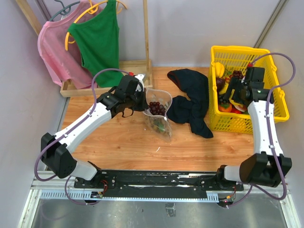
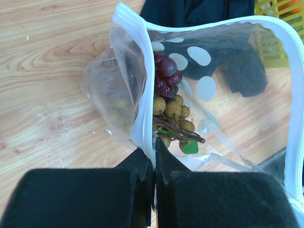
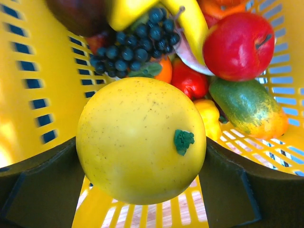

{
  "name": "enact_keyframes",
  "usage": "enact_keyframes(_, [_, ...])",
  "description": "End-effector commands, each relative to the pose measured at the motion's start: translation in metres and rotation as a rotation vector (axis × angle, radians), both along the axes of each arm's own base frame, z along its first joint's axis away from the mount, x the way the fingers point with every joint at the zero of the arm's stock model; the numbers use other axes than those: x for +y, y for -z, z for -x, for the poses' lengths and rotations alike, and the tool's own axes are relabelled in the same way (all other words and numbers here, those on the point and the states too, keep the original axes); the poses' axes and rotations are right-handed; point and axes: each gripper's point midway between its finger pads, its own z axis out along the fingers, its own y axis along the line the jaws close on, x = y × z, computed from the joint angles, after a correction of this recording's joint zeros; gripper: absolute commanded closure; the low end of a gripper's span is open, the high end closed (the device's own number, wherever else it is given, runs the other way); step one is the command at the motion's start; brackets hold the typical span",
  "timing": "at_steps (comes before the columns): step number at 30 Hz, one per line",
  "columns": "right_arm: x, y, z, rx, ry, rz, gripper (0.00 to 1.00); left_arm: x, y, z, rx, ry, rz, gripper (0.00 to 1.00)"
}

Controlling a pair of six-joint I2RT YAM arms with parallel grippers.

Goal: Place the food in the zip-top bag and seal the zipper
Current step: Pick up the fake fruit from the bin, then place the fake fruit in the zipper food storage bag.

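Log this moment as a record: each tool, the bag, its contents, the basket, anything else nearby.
left tool: shut on the bag at its zipper
right tool: shut on the lemon, inside the basket
bag state: mouth open, zipper unsealed
in bag: purple grapes, longans
in basket: apple, banana, blue grapes
cloth: between bag and basket

The clear zip-top bag (image 2: pixel 109 80) hangs from the left tool, mouth gaping, its white-edged zipper (image 2: pixel 137 95) unsealed. Inside sit dark red grapes (image 2: pixel 166 76) and a tan longan cluster (image 2: pixel 173 116). The yellow lemon (image 3: pixel 140 140), red apple (image 3: pixel 236 45) and banana (image 3: pixel 190 23) are within the yellow basket (image 3: pixel 28 71).
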Motion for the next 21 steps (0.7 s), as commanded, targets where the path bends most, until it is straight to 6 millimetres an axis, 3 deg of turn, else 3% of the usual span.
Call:
enact_keyframes(1, [0.015, -0.059, 0.009, -0.12, -0.065, 0.069, 0.55, 0.004, -0.014, -0.006, -0.054, -0.009, 0.022, 1.0])
enact_keyframes(8, [0.074, -0.112, 0.015, -0.282, -0.269, 0.091, 0.55, 0.005, -0.012, -0.008, -0.05, -0.016, 0.026, 1.0])
enact_keyframes(14, [0.138, -0.132, 0.017, -0.375, -0.443, 0.081, 0.55, 0.003, -0.011, -0.008, -0.041, -0.006, 0.034, 1.0])
enact_keyframes(21, [0.226, -0.149, 0.021, -0.469, -0.701, 0.019, 0.54, 0.002, -0.012, -0.007, -0.043, -0.003, 0.039, 1.0])
